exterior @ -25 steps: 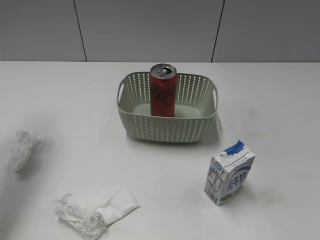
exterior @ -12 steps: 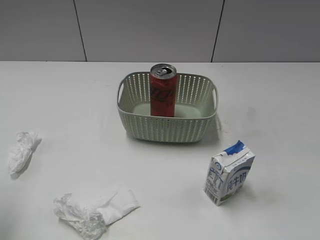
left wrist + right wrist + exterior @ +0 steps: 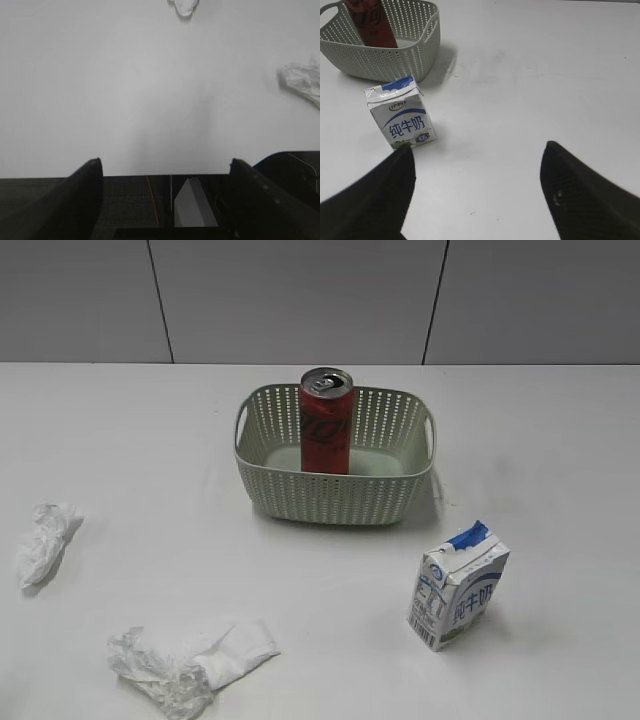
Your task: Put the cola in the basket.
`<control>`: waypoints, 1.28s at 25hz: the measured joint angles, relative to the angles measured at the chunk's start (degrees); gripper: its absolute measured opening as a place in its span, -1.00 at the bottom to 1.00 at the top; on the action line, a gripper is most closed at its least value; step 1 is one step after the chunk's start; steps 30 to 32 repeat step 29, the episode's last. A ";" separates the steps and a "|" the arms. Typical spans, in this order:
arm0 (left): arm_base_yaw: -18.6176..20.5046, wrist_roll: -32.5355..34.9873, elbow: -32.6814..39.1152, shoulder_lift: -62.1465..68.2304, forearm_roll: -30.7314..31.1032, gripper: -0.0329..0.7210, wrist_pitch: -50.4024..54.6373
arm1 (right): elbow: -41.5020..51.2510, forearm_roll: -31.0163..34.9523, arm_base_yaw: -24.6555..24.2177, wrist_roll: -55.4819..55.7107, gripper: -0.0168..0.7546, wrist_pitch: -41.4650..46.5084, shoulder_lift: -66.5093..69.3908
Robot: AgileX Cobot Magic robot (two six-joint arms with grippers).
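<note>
White table (image 3: 560,440) | grey wall panels (image 3: 300,300) | both pincers (image 3: 477,195) agape, empty

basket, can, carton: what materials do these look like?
Basket: looks like moulded plastic, matte pale green, with even rows of punched holes and rounded corners.
Can: likely aluminium, with a glossy red printed wall and a bare silver top with pull tab.
Carton: seems coated paperboard, printed white and blue, with sharp folded edges and a creased top.
</note>
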 joint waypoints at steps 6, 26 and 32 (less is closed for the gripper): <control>0.00 0.00 3.57 -8.86 -0.21 0.65 -3.74 | 0.00 0.00 0.00 0.00 0.57 0.00 0.00; 0.00 0.00 4.49 -33.98 -0.46 0.65 -5.37 | 0.00 0.00 0.00 0.00 0.57 0.00 0.00; 0.00 0.00 4.49 -36.66 -0.54 0.65 -5.33 | 0.00 0.05 0.00 0.00 0.57 0.00 0.00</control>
